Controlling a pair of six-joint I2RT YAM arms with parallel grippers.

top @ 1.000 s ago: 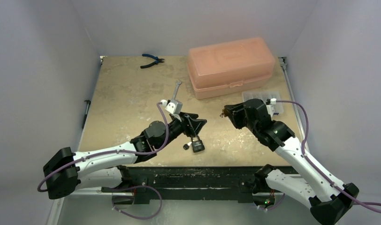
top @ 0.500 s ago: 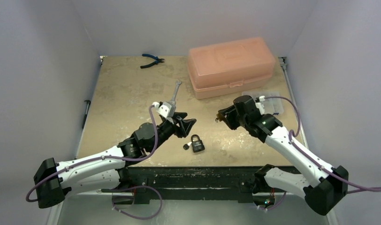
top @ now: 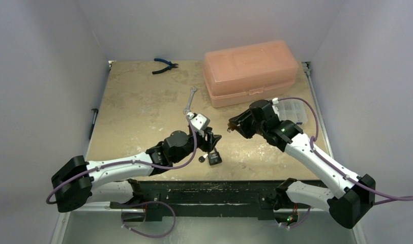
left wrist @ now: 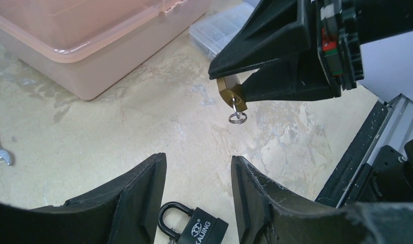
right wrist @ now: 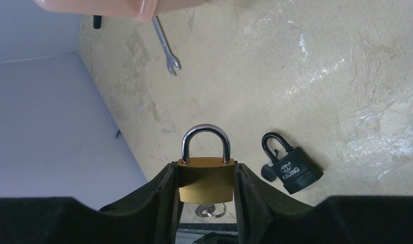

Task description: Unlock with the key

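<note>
Padlock (right wrist: 206,180) of brass sits clamped in my right jaws, key ring (left wrist: 236,118) dangling under it. My left jaws, apart, face that ring from the left side of the counter (top: 138,101).

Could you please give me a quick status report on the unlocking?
Right gripper shut on brass padlock, shackle closed, key ring hanging beneath. Left gripper open, empty, over black padlock on table. Nothing between the grippers.
</note>
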